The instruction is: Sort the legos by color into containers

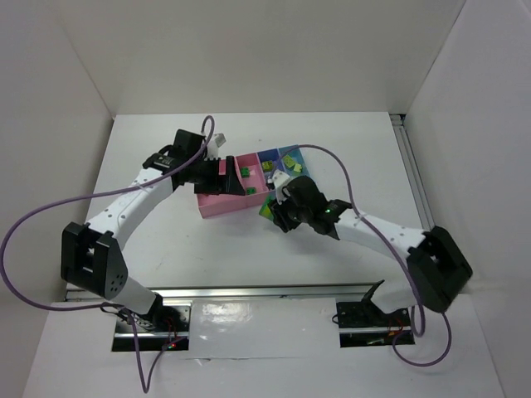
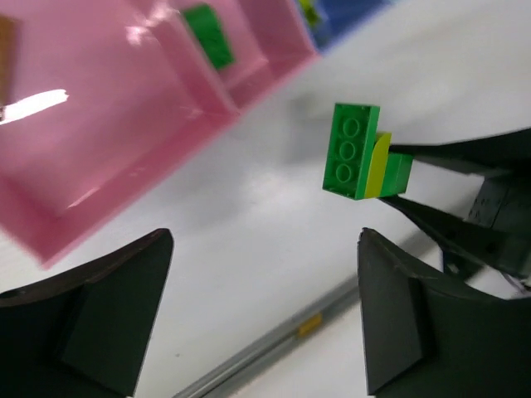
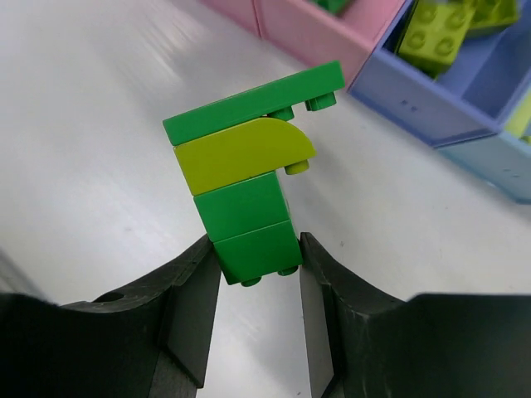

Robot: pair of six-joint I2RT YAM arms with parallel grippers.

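My right gripper [image 3: 255,249] is shut on the bottom of a small lego stack [image 3: 241,157]: a dark green plate, a lime curved piece and two dark green bricks. It holds the stack above the table, just in front of the tray [image 1: 217,206]. The stack also shows in the left wrist view [image 2: 353,151] and the top view [image 1: 268,207]. My left gripper [image 2: 265,249] is open and empty beside the large pink compartment [image 2: 124,108]. A dark green brick [image 2: 209,35] lies in the narrow pink compartment. Lime bricks [image 3: 431,33] lie in the periwinkle compartment.
The tray's periwinkle wall [image 3: 415,108] is close behind the held stack. An orange-brown piece [image 2: 4,50] shows at the edge of the large pink compartment. A metal rail [image 1: 249,292] runs along the table's near edge. White walls enclose the table.
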